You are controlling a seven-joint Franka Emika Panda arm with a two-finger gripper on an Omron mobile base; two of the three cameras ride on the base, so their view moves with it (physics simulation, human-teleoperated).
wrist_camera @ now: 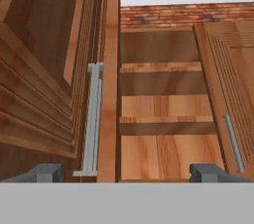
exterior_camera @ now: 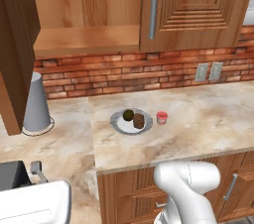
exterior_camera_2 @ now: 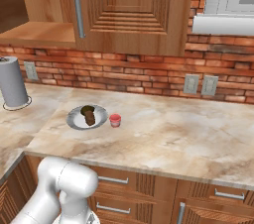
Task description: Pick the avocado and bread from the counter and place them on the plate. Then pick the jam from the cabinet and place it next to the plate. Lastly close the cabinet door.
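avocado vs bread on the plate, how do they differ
The avocado is a round olive-dark ball; the bread is a blocky brown chunk. In the left base view the avocado lies farther back, towards the brick wall, the bread nearer the counter edge. Both are similar in size and rest on the plate.

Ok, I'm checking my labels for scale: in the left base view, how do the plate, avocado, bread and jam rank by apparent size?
1. The plate, clearly largest.
2. The bread and the avocado look about alike; I won't rank them.
3. The jam looks only slightly smaller, so that placing is unsure.
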